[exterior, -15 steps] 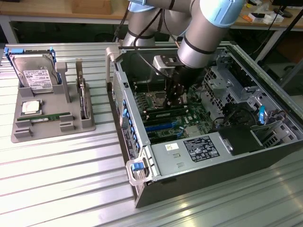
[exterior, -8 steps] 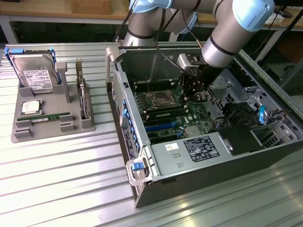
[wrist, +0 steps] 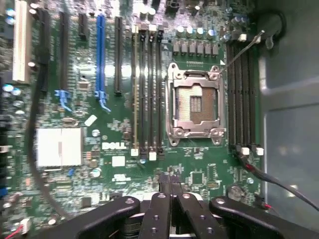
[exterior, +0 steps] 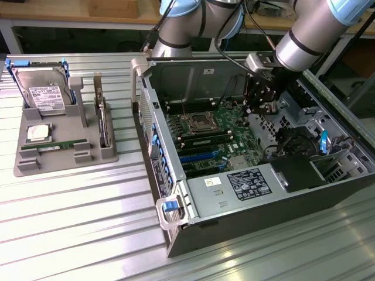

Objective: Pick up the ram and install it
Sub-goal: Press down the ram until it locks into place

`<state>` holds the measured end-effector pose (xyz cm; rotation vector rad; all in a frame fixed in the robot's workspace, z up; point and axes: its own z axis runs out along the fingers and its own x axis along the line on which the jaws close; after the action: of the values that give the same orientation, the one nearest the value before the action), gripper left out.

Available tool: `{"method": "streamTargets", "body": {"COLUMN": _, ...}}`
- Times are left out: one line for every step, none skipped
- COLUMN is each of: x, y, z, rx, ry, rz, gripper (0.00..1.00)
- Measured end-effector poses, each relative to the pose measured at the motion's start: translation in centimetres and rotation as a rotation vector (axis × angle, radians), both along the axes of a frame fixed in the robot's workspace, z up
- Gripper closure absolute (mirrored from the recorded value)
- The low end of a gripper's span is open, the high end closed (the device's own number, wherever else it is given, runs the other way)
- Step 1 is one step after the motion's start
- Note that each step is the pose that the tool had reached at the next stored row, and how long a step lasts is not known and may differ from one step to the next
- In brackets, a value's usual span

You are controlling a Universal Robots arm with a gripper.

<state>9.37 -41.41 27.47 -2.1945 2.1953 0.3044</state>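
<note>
Open computer case (exterior: 246, 193), hard drive (exterior: 44, 91) on tray (exterior: 35, 161).

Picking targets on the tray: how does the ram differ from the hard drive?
The ram is a thin green stick; the hard drive is a silver box. The ram lies low at the tray's near edge; the hard drive leans up at its far end. Both sit in the tray.

Exterior view high over bench, wrist view close above shared motherboard (exterior: 214, 132)
</note>
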Motion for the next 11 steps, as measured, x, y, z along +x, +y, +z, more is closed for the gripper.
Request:
{"method": "streamTargets", "body": {"x": 0.0, "y": 0.0, "z": 0.18, "rx": -0.0249, "ry": 0.0, "rz": -0.001, "gripper": 0.9}}
{"method": "streamTargets", "body": {"x": 0.1, "y": 0.0, "z": 0.43, "rx": -0.0562, "ry": 0.0, "rz": -0.001, "gripper": 0.9}}
{"method": "streamTargets", "body": {"x": 0.1, "y": 0.0, "z": 1.5, "rx": -0.0803, "ry": 0.0, "rz": -0.002, "gripper": 0.9}}
{"method": "streamTargets", "body": {"x": 0.1, "y": 0.0, "z": 2.57, "rx": -0.0804, "ry": 0.0, "rz": -0.002, "gripper": 0.9}}
{"method": "streamTargets", "body": {"x": 0.1, "y": 0.0, "z": 3.24, "rx": -0.0781, "ry": 0.0, "rz": -0.002, "gripper": 0.9}}
{"method": "streamTargets", "body": {"x": 0.1, "y": 0.0, "z": 3.23, "rx": -0.0778, "ry": 0.0, "rz": -0.002, "gripper": 0.9}}
{"method": "streamTargets", "body": {"x": 0.1, "y": 0.0, "z": 3.23, "rx": -0.0777, "ry": 0.0, "rz": -0.002, "gripper": 0.9}}
{"method": "streamTargets", "body": {"x": 0.1, "y": 0.0, "z": 3.24, "rx": -0.0778, "ry": 0.0, "rz": -0.002, "gripper": 0.9}}
{"method": "streamTargets", "body": {"x": 0.1, "y": 0.0, "z": 3.24, "rx": -0.0779, "ry": 0.0, "rz": -0.002, "gripper": 0.9}}
{"method": "streamTargets", "body": {"x": 0.1, "y": 0.0, "z": 3.24, "rx": -0.0778, "ry": 0.0, "rz": -0.002, "gripper": 0.9}}
{"method": "streamTargets", "body": {"x": 0.1, "y": 0.0, "z": 3.24, "rx": -0.0777, "ry": 0.0, "rz": -0.002, "gripper": 0.9}}
